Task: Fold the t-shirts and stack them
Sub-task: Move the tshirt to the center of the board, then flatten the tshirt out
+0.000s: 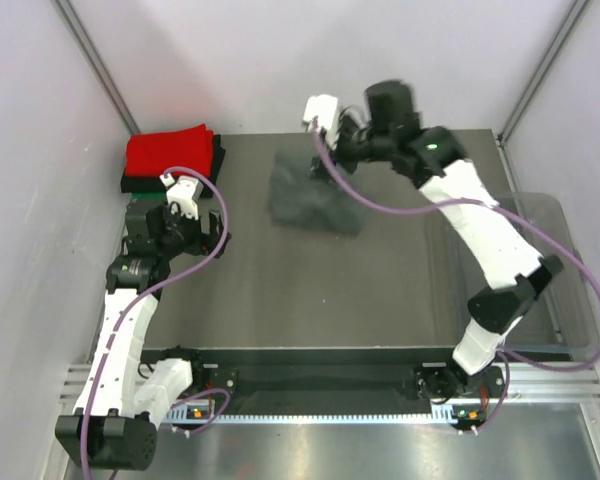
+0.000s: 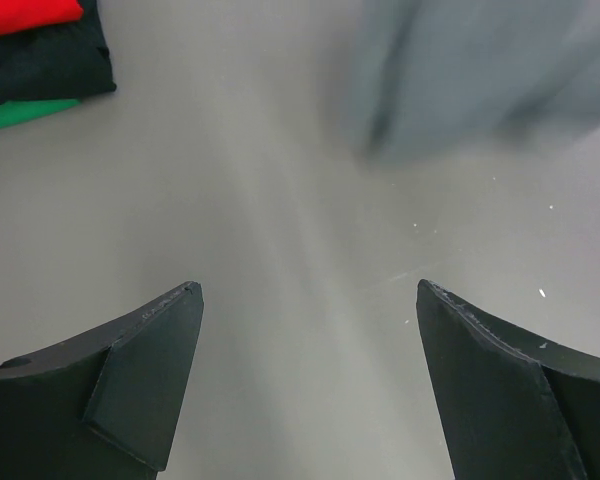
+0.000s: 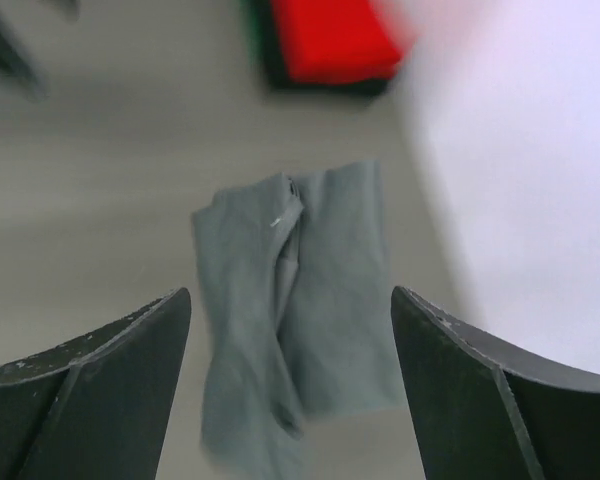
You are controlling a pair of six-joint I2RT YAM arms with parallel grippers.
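— Where is the grey shirt?

— In the air above the worktop, towards the far side and about the middle. It is falling, rumpled and partly folded, with a long crease down it in the right wrist view.

— And the others?

— Stacked in the far left corner: the red shirt on top, the black shirt under it, and the green shirt at the bottom with only an edge peeking out. The stack sits well apart from the grey one.

— What is the right claw doing?

— It hangs over the far part of the grey shirt. Its fingers are spread wide with nothing between them, and the cloth shows through the gap below.

— The left claw?

— Also spread wide and holding nothing. It is near the stack on the left side, over bare worktop. From its own camera the grey shirt is a blur at the upper right and the stack is at the upper left.

— Anything else there?

— A clear plastic bin at the right edge, beside the right arm.
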